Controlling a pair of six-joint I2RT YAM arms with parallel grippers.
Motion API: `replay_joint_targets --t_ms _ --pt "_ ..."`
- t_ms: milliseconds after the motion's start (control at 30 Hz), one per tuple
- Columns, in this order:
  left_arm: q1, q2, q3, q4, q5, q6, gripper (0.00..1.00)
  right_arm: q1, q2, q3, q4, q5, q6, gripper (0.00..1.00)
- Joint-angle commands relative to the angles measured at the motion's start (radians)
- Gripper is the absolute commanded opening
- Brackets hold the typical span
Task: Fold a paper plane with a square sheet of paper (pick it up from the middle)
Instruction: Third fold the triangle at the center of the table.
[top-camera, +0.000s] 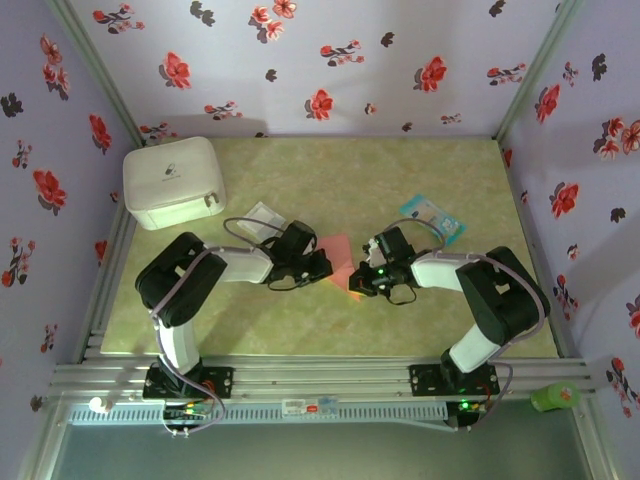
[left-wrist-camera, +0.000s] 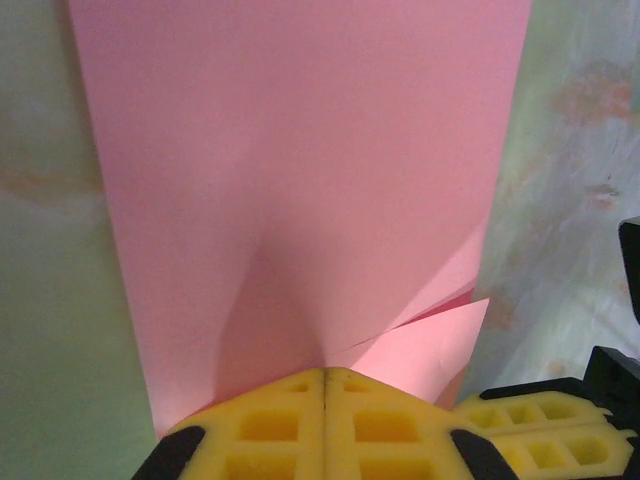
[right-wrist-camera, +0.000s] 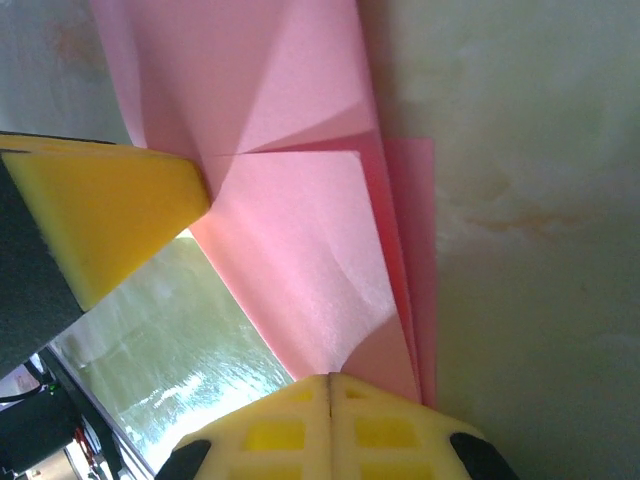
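The salmon-pink sheet of paper (top-camera: 338, 258) lies mid-table, folded into several layers with slanted flaps. My left gripper (top-camera: 320, 266) meets its left side and is shut on it; in the left wrist view the creases of the paper (left-wrist-camera: 300, 180) run into the closed yellow fingertips (left-wrist-camera: 325, 376). From the right, my right gripper (top-camera: 358, 284) is also shut, pinching a layered edge of the paper (right-wrist-camera: 320, 260) at its tips (right-wrist-camera: 330, 379). Each wrist view catches the other gripper's yellow finger (right-wrist-camera: 110, 210) (left-wrist-camera: 540, 430) close by. The sheet's middle in the top view is partly hidden by both grippers.
A white box (top-camera: 172, 182) stands at the back left. A pale translucent packet (top-camera: 262, 218) lies behind the left arm, and a teal-and-white packet (top-camera: 432, 218) behind the right arm. Flowered walls close in three sides of the greenish table (top-camera: 350, 170).
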Motion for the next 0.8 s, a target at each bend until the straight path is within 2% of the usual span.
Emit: replay_joint_targets --t_ms 0,233,433,600,700,767 --pt "0.075 0.004 -0.046 -0.110 -0.144 0.051 0.03 -0.013 0.032 -0.042 -0.129 0.067 -0.022 0.03" --pt "0.123 -0.038 -0.055 -0.134 -0.148 0.074 0.03 -0.014 0.037 -0.045 -0.126 0.054 -0.029 0.03" --pt "0.125 -0.109 -0.072 -0.124 -0.138 0.073 0.04 -0.014 0.044 -0.029 -0.127 0.016 -0.057 0.05" --pt "0.123 -0.226 -0.100 -0.153 -0.178 0.085 0.10 -0.014 0.025 0.009 -0.136 -0.044 -0.110 0.10" --pt "0.120 -0.294 -0.173 -0.080 -0.186 0.067 0.15 -0.014 -0.007 0.062 -0.152 -0.084 -0.131 0.18" --pt "0.120 -0.326 -0.201 -0.053 -0.186 0.071 0.17 -0.016 -0.045 0.092 -0.175 -0.064 -0.142 0.21"
